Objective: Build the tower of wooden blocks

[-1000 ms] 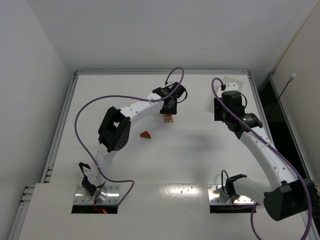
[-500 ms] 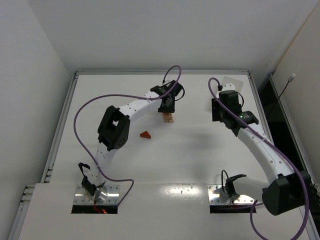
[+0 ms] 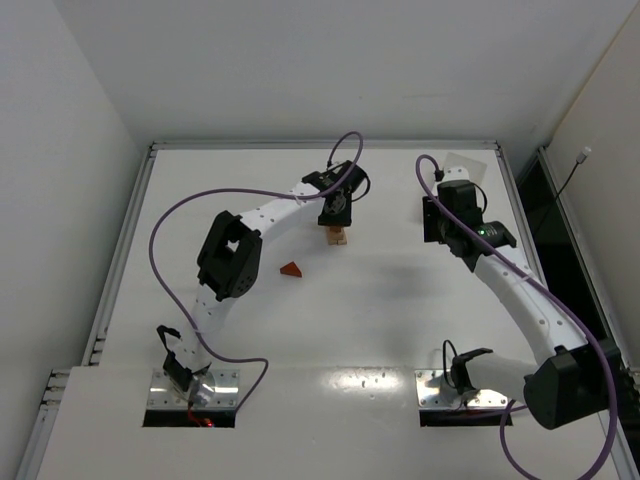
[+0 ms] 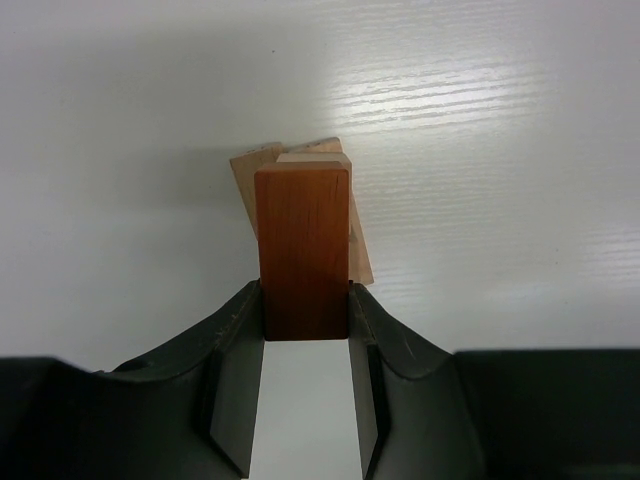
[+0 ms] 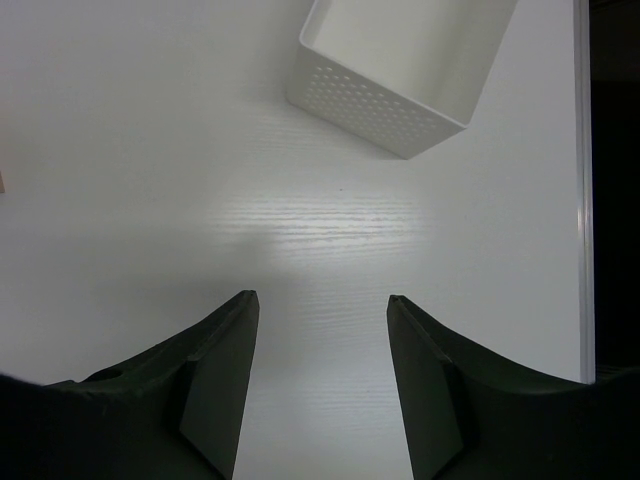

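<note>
In the left wrist view my left gripper [image 4: 305,300] is shut on an upright reddish-orange block [image 4: 302,240]. It holds the block on top of pale tan blocks [image 4: 250,180] that lie askew under it. In the top view this small stack [image 3: 339,237] stands just under the left gripper [image 3: 337,212], at the table's far middle. A reddish-orange wedge [image 3: 291,269] lies alone on the table, near-left of the stack. My right gripper [image 5: 320,300] is open and empty over bare table; in the top view it [image 3: 440,222] hovers to the right of the stack.
A white perforated tray [image 5: 400,70] sits ahead of the right gripper near the table's far right corner, faint in the top view [image 3: 466,165]. The table's right edge [image 5: 583,200] runs beside a dark gap. Purple cables loop over both arms.
The left gripper has shifted slightly back over the stack, still holding the block. The right gripper has drifted a little to the left and back.
</note>
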{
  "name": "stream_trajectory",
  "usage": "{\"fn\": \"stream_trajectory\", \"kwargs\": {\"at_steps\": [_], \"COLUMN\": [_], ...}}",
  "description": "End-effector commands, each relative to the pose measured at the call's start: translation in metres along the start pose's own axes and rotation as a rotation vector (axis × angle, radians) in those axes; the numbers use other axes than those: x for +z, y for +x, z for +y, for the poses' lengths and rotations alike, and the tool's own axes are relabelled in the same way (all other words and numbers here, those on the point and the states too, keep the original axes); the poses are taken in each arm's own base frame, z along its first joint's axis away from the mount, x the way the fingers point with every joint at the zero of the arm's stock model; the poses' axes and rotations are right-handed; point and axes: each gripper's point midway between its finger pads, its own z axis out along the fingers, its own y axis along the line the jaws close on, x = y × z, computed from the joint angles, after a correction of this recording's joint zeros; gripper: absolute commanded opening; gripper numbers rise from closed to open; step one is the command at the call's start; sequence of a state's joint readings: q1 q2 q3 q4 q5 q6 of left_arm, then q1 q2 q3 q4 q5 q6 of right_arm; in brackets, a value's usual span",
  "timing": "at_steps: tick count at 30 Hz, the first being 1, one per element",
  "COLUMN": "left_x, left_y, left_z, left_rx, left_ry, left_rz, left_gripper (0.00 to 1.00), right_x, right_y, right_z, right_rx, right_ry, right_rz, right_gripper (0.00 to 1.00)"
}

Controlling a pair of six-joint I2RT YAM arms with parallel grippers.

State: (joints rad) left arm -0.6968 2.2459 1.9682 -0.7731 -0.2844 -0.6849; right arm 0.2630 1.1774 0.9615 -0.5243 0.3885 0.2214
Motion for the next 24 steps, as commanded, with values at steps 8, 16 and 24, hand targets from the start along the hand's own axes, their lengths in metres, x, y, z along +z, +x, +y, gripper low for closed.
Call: {"fn": "stream_trajectory", "kwargs": {"at_steps": [8, 16, 24], "left_x": [-0.0029, 0.0007, 0.0021], "left_y": [-0.0149, -0.0121, -0.0080], "left_z": [-0.0107, -0.0141, -0.0138], "left_rx": [-0.007, 0.003, 0.006], "left_ry": [0.054, 0.070, 0.073], "left_rz": [-0.026, -0.015, -0.003], "left_gripper": [0.00, 0.15, 0.24], "right_x": [-0.0020, -0.0020, -0.0017], "right_y": [-0.0193, -0.0193, -0.0216], "right_z": [0.0009, 0.0009, -0.0008], "right_rx": [0.044, 0.044, 0.039], "right_ry": [-0.008, -0.008, 0.001], "right_rz": [-0.057, -0.057, -0.066], "right_gripper": [0.51, 0.50, 0.50]}}
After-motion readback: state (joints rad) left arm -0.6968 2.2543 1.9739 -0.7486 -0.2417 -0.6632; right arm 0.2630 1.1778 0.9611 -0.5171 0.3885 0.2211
